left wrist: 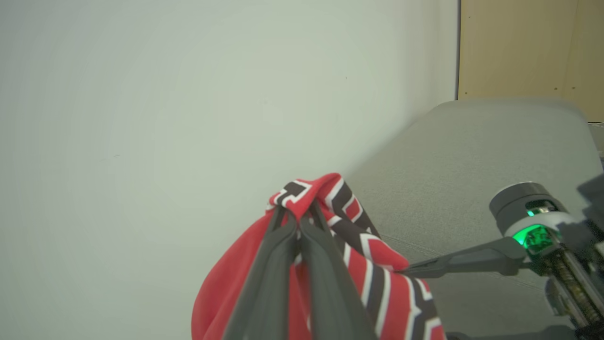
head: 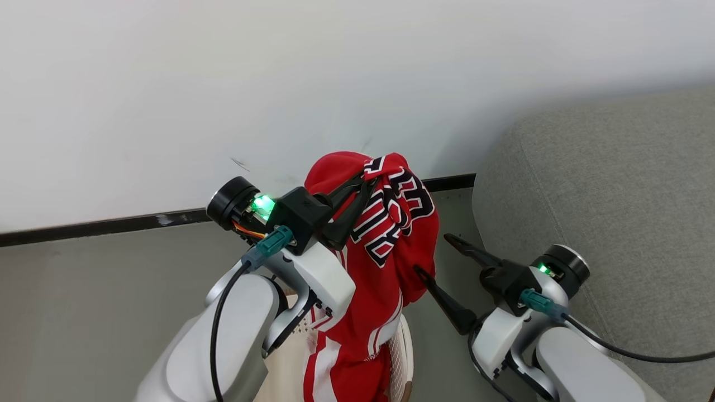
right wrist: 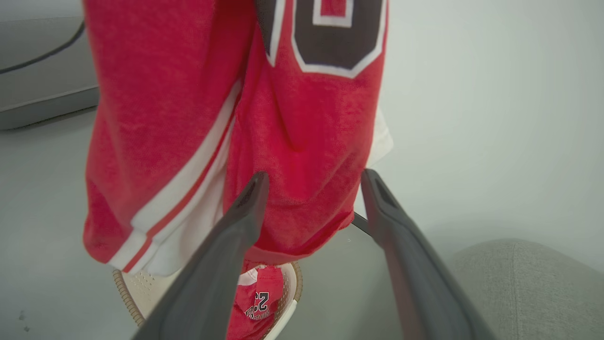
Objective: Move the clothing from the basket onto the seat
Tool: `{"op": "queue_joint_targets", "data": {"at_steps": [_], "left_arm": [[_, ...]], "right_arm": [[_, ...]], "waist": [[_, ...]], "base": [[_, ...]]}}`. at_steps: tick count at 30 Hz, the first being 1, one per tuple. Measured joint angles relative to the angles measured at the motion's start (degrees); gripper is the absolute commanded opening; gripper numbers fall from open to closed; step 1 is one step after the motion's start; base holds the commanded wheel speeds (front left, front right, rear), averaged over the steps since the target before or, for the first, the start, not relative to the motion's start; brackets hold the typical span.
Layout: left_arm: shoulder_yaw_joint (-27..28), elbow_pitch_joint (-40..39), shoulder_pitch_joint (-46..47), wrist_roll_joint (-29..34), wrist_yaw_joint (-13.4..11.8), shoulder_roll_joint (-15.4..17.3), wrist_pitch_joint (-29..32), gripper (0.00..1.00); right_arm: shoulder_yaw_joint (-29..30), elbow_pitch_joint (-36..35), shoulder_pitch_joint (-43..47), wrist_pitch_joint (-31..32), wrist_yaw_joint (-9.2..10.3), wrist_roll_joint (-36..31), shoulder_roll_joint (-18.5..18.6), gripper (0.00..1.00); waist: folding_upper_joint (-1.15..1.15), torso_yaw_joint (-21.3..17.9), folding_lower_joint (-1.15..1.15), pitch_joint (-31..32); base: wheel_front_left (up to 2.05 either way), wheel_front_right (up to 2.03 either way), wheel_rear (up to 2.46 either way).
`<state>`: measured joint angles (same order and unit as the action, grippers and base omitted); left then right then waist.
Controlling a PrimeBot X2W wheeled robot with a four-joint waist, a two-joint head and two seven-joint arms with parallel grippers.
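Basket [head: 403, 340] is mostly hidden in head view behind the left forearm and the hanging cloth. Only a sliver of perforated white wall and brown rim shows at the bottom edge. Right wrist view shows more of the rim, down below the cloth.

Held garment [head: 385, 262]: top cut off in right wrist view, lettering creased and folded, unreadable. Can't tell jersey from shorts. Red, white side stripes, dark white-edged characters. It hangs in the air over the basket, left of the sofa [head: 603, 195], not on it.

Left gripper [head: 366, 181]: fingers pressed together, pinching a bunch of cloth at the garment's top.

Right gripper [head: 432, 254]: fingers spread wide, holding nothing, one either side of the lower hem. Contact unclear.

Second garment [right wrist: 257, 300] lies in the basket, partly covered by a finger. Red with a dark number.
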<state>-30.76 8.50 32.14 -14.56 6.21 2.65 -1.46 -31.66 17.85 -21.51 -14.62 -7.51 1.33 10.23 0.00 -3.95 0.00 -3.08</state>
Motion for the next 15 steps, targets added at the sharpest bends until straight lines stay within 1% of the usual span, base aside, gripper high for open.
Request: {"op": "queue_joint_targets", "data": {"at_steps": [7, 15], "left_arm": [[-1.2, -0.6, -0.5, -0.7, 0.0, -0.2, 1.2, 0.0], [-3.3, -2.4, -1.2, -2.2, 0.0, -0.3, 2.2, 0.0]], "right_arm": [[-3.8, 4.3, -2.5, 0.0, 0.0, 1.7, -1.5, 1.0], [-4.3, 8.5, -5.2, 0.0, -0.01, 2.9, -3.1, 1.0]], "waist": [[0.0, 1.1, 0.0, 1.4], [0.0, 2.6, 0.0, 2.8]], "base": [[0.0, 0.0, 0.0], [0.0, 0.0, 0.0]]}}
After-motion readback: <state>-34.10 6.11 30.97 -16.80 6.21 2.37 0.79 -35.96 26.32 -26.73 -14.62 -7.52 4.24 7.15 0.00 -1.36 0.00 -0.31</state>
